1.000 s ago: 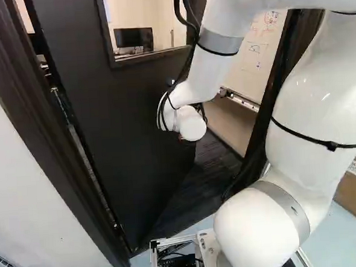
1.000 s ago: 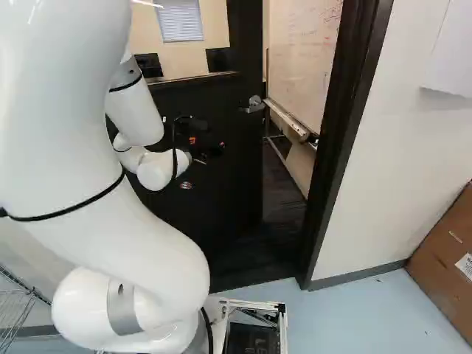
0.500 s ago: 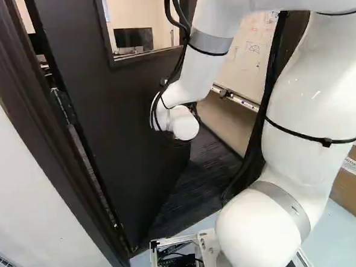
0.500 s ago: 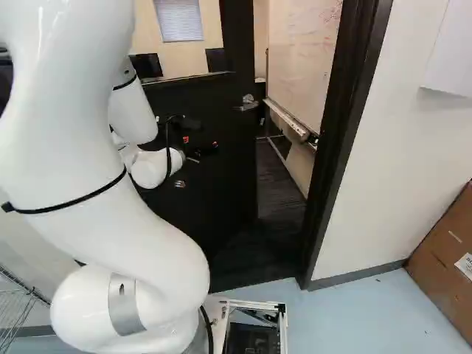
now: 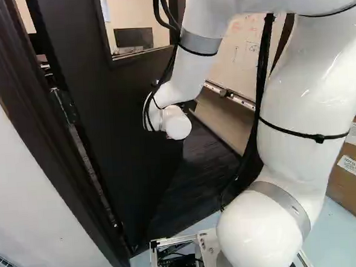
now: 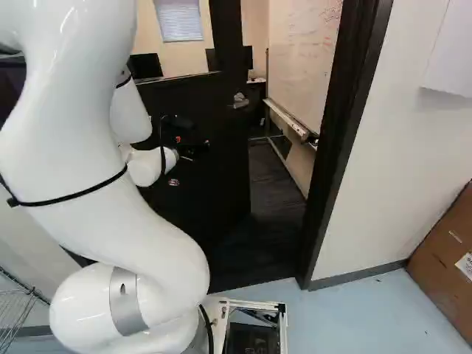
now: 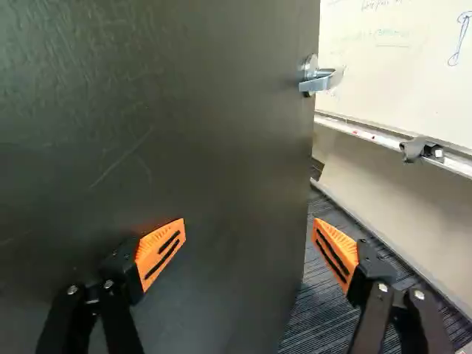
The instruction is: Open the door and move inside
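Note:
The black door (image 5: 117, 131) stands partly open, swung into the room beyond. In the right base view my gripper (image 6: 193, 144) is small and dark against the door's face, below the silver handle (image 6: 240, 101). The wrist view shows the gripper (image 7: 248, 243) open, its orange-padded fingers wide apart with nothing gripped. One finger lies over the door's face, close to it; whether it touches, I cannot tell. The other finger stands out past the door's free edge, over the dark carpet. The lever handle (image 7: 318, 77) is ahead of the gripper, near that edge, untouched.
Dark door frame posts (image 6: 343, 140) flank the opening. Through it are dark carpet (image 6: 273, 177), a whiteboard (image 6: 304, 59) with a tray, and monitors (image 6: 146, 66). A cardboard box (image 6: 446, 258) leans by the right wall. Wire shelving (image 6: 16, 313) stands at the left.
The door has swung further inward, widening the gap at its free edge. My arm has moved along with it, forward and leftward. The base has not visibly moved.

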`<state>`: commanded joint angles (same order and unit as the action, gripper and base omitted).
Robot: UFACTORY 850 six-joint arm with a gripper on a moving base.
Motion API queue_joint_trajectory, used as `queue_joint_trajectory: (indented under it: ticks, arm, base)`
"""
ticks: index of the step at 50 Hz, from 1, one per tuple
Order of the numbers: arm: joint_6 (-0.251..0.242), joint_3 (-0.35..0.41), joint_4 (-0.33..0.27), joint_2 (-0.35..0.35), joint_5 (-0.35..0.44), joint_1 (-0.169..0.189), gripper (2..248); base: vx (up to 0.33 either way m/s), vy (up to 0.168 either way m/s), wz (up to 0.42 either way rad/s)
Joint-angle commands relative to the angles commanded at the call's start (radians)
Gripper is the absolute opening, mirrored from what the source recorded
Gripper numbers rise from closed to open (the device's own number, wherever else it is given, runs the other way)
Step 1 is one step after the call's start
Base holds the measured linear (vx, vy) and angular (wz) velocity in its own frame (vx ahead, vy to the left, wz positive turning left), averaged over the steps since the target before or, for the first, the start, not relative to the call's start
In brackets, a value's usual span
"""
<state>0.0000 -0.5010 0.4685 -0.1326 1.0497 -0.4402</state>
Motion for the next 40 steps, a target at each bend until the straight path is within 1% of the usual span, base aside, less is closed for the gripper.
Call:
queue_joint_trajectory:
  ticks: [40]
  arm:
    - [0.0, -0.087, 0.0, -0.078, 0.003, -0.086, 247]
  base:
    - [0.0, 0.0, 0.0]
